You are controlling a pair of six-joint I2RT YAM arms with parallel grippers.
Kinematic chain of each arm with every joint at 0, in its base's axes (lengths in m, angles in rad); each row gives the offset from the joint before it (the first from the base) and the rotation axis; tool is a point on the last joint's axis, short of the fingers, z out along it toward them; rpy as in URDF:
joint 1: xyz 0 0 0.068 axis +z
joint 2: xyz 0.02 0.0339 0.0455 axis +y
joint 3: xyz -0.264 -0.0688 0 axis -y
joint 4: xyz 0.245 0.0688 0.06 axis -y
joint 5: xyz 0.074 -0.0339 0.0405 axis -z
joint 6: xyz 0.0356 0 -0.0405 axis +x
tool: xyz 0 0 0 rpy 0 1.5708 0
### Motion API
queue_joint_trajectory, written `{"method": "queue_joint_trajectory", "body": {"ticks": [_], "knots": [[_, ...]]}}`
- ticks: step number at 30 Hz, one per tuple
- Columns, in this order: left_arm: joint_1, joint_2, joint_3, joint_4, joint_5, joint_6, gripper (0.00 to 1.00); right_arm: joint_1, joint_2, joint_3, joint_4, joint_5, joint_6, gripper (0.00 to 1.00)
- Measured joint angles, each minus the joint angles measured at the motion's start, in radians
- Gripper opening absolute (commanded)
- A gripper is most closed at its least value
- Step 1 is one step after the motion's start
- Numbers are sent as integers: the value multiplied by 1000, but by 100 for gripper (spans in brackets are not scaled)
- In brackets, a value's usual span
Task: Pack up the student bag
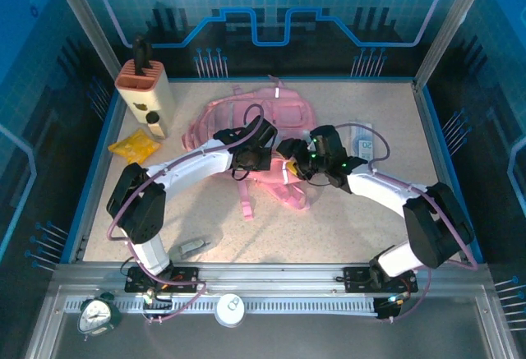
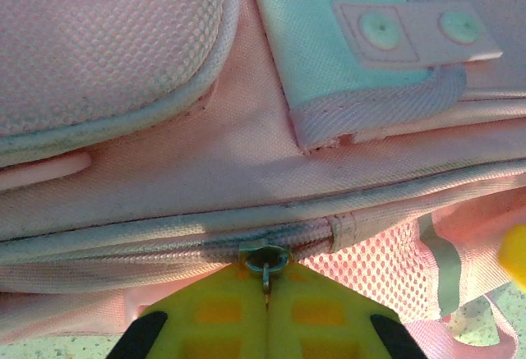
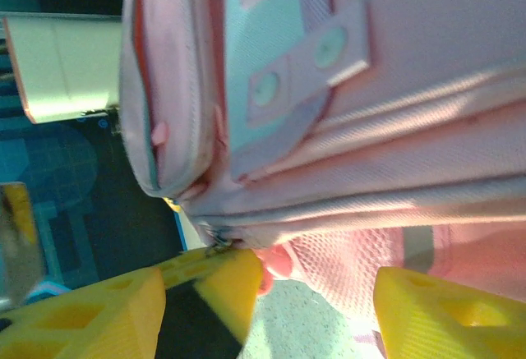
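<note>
The student bag (image 1: 246, 112) is a pink backpack lying at the back middle of the table. In the left wrist view its pink fabric (image 2: 205, 170) spans the frame, with a pale pocket flap above a zip line. My left gripper (image 2: 267, 297) is shut on the metal zip pull (image 2: 266, 270), which hangs from the slider on that zip. It reaches the bag's near edge (image 1: 267, 149). My right gripper (image 3: 271, 326) stands open just beside it (image 1: 289, 158). The bag's mesh side pocket (image 3: 353, 269) lies between its yellow fingers (image 3: 444, 314).
A yellow packet (image 1: 134, 144) lies left of the bag. A beige holder (image 1: 144, 88) with a dark tool stands at the back left. A white packet (image 1: 362, 141) lies to the right of the bag. A small grey object (image 1: 193, 246) rests near the front edge.
</note>
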Motion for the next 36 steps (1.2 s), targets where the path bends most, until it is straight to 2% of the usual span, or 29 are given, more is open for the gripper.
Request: {"method": "queue_joint_trajectory", "body": {"ticks": [2,6,11,18,28,36], "knots": [[0,2,0,-1,0,0,0,7,41,-1,17,-11,19,68],[0,3,0,-2,1,0,0,6,126,13,43,-17,45,59],[4,10,0,-6,0,5,0,-4,189,62,71,-36,44,36],[6,66,57,-38,-1,58,0,-27,190,95,41,-4,-62,0],[14,74,88,-88,-26,163,0,-109,137,96,-21,5,-200,0],[23,89,87,-65,17,169,0,-119,132,97,-37,10,-225,0]]}}
